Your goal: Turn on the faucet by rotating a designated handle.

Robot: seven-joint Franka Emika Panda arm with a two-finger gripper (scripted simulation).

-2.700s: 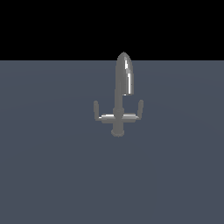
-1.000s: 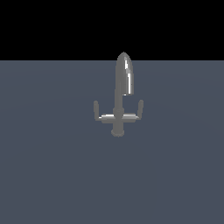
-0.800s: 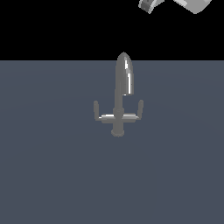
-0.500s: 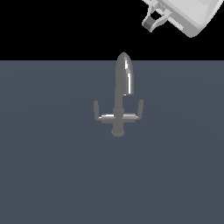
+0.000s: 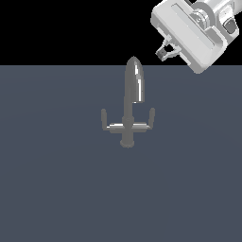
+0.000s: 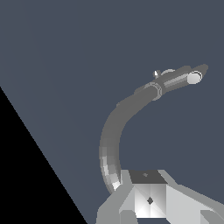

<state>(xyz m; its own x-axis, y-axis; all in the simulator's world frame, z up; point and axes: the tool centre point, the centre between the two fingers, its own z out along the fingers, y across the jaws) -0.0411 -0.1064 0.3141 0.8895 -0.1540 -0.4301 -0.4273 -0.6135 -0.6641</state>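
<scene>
A glossy grey metal faucet (image 5: 128, 111) with a tall arched spout is standing near the middle of the flat slate-grey surface (image 5: 56, 189), well away from its edges. Its horizontal crossbar is carrying two short upright grey pegs; the handle (image 5: 151, 117) is the peg on the exterior view's right, its twin peg (image 5: 103, 118) on the left. The white gripper (image 5: 166, 51) is hovering above and to the right, apart from the faucet; I cannot tell whether its fingers are parted. No writing is showing.
</scene>
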